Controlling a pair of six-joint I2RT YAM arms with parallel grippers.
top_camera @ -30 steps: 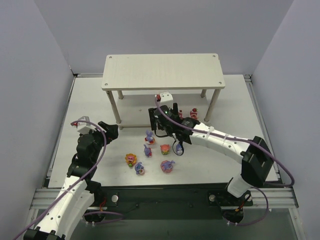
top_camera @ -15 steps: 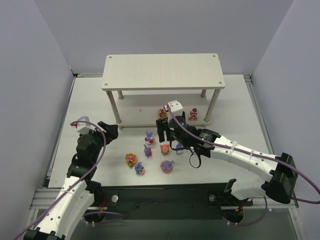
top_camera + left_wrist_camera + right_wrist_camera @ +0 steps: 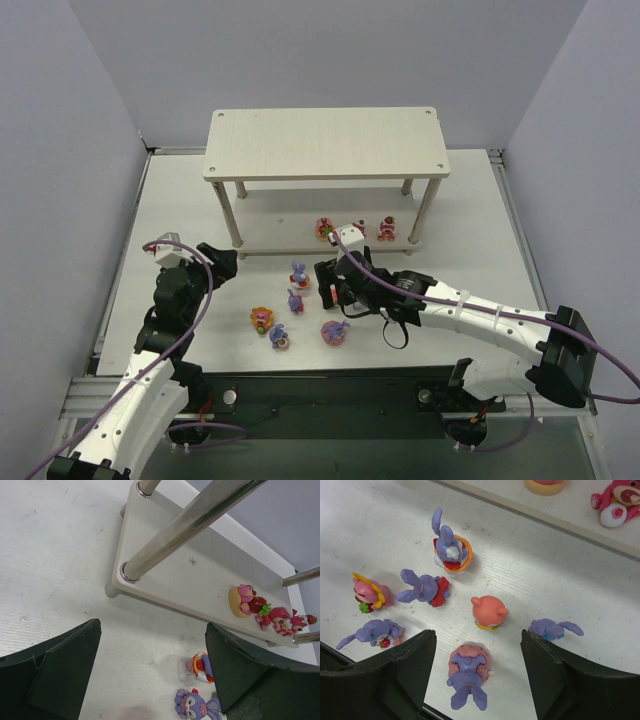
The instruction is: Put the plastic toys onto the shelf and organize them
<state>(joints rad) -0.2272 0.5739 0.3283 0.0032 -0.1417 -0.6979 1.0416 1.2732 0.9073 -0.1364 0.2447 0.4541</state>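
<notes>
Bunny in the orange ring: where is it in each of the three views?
Top external: bunny in the orange ring, left of centre, in front of the shelf's lower board.
Left wrist: bottom, right of centre.
Right wrist: upper left.
Shared landmark: that board, just beyond the bunny.

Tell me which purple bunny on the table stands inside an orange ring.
The upright bunny nearest the shelf; only it has an orange ring around its body.

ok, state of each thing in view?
left tool, open, empty.
right tool, open, empty, over the table toys.
shelf, upright.
shelf toys, three, on the lower tier.
table toys, seven, not yet shelved; some upright, some lying down.
</notes>
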